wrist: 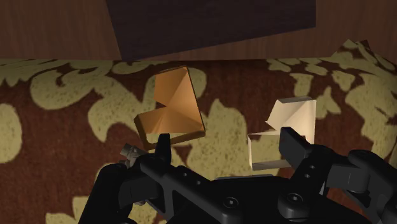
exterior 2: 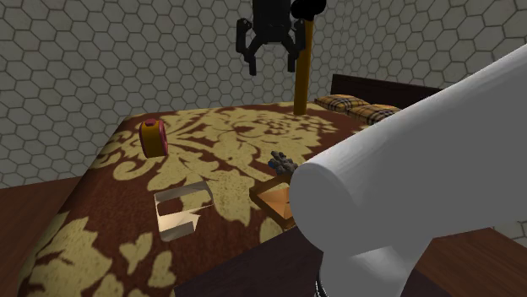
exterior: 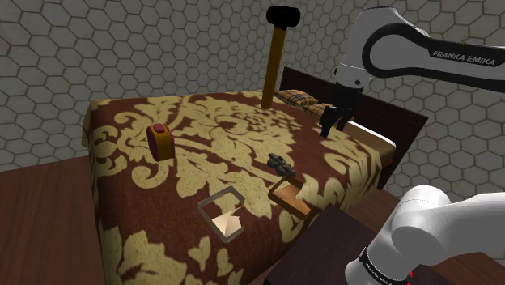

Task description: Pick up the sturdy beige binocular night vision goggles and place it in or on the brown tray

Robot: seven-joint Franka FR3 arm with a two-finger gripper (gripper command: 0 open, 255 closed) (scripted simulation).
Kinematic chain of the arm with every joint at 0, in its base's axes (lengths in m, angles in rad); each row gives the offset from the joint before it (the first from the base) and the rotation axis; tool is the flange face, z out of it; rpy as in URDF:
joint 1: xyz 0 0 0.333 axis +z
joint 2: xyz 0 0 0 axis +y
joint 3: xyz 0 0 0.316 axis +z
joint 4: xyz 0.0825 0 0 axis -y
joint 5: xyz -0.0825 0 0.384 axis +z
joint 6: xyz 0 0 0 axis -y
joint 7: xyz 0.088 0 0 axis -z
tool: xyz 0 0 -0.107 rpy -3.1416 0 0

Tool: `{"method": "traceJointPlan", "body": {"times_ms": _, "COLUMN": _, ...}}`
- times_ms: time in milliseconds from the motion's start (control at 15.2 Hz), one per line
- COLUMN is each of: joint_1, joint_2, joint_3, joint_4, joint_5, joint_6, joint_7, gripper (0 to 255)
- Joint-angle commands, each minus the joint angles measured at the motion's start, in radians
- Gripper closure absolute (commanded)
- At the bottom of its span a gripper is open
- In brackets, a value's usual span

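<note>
The binocular goggles are small and look dark grey-brown. They lie on the patterned bedspread, just beyond the brown tray in the shoulder view. In the second exterior view the goggles sit beside the tray. My gripper hangs high above the bed, open and empty, its fingers spread wide. In the wrist view the brown tray lies ahead between the fingers. A grey bit of the goggles peeks out beside the gripper.
A pale open box lies next to the brown tray. A red and yellow cylinder stands farther along the bed. A tall mallet stands upright near plaid pillows. The dark stand borders the bed edge.
</note>
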State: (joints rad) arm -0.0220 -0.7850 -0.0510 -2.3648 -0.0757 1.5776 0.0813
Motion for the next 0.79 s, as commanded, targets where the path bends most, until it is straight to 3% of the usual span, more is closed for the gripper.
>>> {"method": "traceJointPlan", "body": {"times_ms": 0, "joint_1": 0.0, "joint_2": 0.0, "joint_3": 0.0, "joint_4": 0.0, "joint_5": 0.0, "joint_6": 0.0, "joint_7": 0.0, "gripper": 0}}
{"method": "traceJointPlan", "body": {"times_ms": 726, "joint_1": -0.031, "joint_2": 0.288, "joint_3": -0.131, "joint_4": -0.044, "joint_5": -0.055, "joint_6": 0.338, "joint_7": -0.112, "gripper": 0}}
